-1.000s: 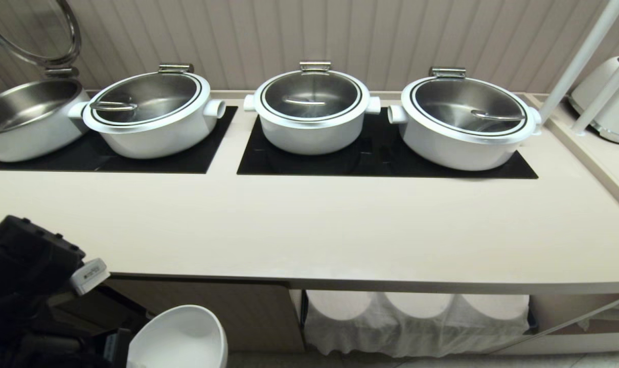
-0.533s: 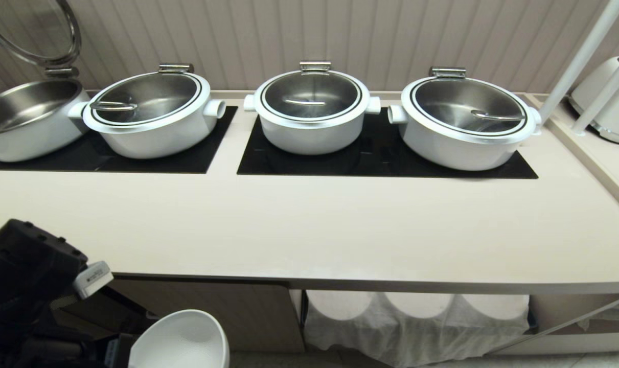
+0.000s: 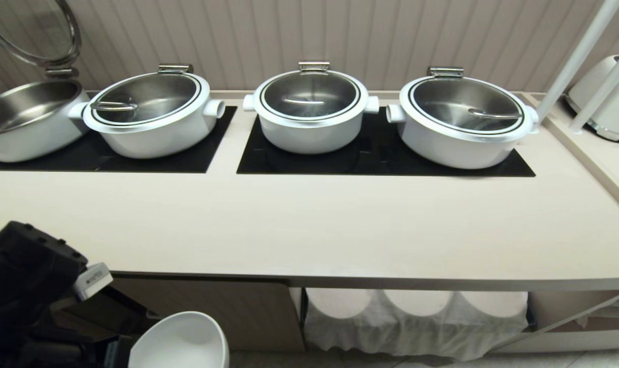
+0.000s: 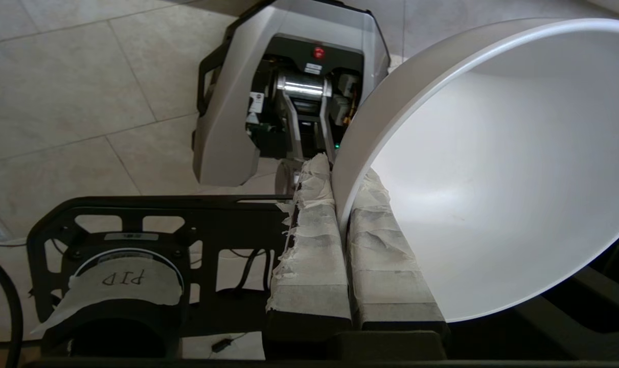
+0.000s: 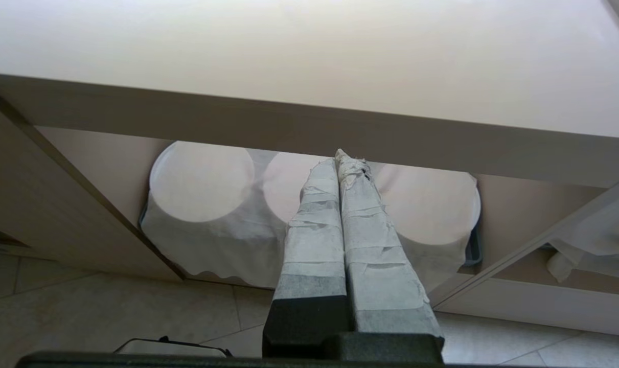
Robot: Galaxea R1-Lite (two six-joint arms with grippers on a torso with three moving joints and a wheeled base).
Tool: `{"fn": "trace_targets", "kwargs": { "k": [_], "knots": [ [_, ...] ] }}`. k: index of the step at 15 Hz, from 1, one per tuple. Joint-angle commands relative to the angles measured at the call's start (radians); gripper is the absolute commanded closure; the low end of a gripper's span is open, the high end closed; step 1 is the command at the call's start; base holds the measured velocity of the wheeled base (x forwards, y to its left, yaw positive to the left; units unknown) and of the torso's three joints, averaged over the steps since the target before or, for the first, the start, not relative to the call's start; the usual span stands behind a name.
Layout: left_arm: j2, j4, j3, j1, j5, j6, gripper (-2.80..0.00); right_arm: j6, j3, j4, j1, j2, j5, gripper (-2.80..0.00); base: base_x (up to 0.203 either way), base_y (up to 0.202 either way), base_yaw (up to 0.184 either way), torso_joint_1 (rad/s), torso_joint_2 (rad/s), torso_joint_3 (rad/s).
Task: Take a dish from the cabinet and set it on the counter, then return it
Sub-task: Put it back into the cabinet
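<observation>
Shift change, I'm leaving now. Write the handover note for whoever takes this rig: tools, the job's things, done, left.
Left tool: shut on the rim of the dish, which it holds below the counter's front edge, at the lower left of the head view.
Right tool: shut, empty, parked low in front of the open cabinet, pointing at cloth-covered stacks on its shelf.
Counter: front strip bare; four white pots on the hob panels behind.
Done: dish is out of the cabinet and in hand.
Left: judging by the bare counter, set it there, then return it to the cabinet.
</observation>
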Motion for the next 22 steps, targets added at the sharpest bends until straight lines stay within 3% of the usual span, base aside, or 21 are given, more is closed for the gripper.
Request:
{"fn": "trace_targets", "kwargs": {
  "k": [1, 22],
  "knots": [
    [-0.002, 0.003, 0.000, 0.001, 0.000, -0.004, 0.00, -0.001, 0.000, 0.000, 0.000, 0.000, 0.001, 0.00, -0.004, 0.091, 0.008, -0.001, 0.00, -0.001],
    [-0.004, 0.003, 0.002, 0.004, -0.003, -0.006, 0.00, -0.001, 0.000, 0.000, 0.000, 0.000, 0.001, 0.00, 0.000, 0.194, -0.001, 0.003, 0.00, 0.003]
  ]
}}
